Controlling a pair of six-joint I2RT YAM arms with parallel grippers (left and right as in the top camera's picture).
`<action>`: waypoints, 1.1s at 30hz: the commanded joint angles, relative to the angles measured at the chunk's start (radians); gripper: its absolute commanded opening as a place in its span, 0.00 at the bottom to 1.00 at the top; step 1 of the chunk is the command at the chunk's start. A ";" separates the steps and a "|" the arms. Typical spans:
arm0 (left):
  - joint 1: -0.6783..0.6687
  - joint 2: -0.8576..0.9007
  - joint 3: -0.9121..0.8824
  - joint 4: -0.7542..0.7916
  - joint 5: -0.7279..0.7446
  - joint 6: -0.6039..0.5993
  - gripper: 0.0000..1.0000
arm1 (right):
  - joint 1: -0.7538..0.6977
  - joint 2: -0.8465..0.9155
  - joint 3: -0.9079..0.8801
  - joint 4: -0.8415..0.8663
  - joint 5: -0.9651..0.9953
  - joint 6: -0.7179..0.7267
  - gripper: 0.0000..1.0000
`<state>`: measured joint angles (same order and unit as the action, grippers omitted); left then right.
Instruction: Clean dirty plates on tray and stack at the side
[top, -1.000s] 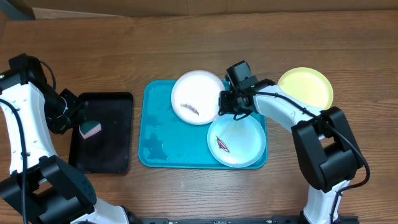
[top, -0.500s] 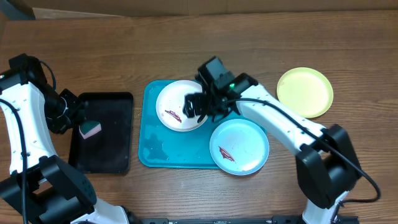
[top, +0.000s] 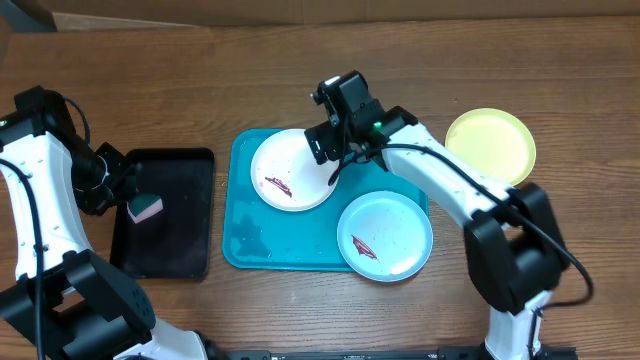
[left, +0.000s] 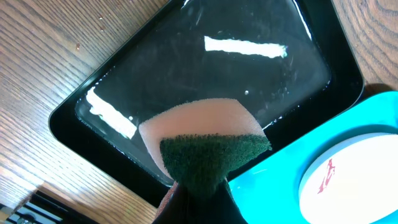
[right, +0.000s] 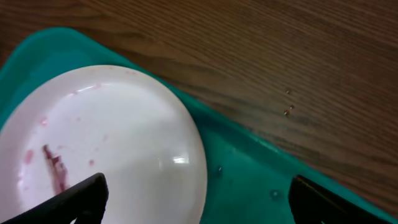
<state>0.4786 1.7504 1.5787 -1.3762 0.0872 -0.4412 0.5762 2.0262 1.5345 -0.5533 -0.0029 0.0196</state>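
Poises right end effector (top: 332, 155), fingers spread and gripping nothing, over the edge of the white plate (top: 292, 170) in the upper middle of the tray (top: 250, 245), seemingly to steady it for scrubbing. Pinches green-backed sponge (left: 205, 146) in left end effector (top: 132, 198) above the black tray (top: 185, 225) just left of the tray, apparently for wiping. Shows smeared mint-white plate (top: 385, 237) overhanging the tray's lower-right corner, and yellow-green plate (top: 490, 147) on the counter (top: 150, 90) right of the tray, probably starting the stack
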 joint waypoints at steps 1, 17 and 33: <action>0.002 -0.023 0.000 0.000 0.010 0.012 0.04 | -0.005 0.066 0.008 0.026 0.013 -0.058 0.91; -0.009 -0.023 0.000 0.001 0.010 0.012 0.05 | -0.002 0.142 -0.004 0.017 -0.051 0.014 0.44; -0.010 -0.023 0.000 0.003 0.023 0.012 0.04 | -0.002 0.143 -0.010 -0.087 -0.063 0.161 0.05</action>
<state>0.4774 1.7504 1.5787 -1.3750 0.0879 -0.4412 0.5739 2.1597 1.5318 -0.6083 -0.0650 0.1131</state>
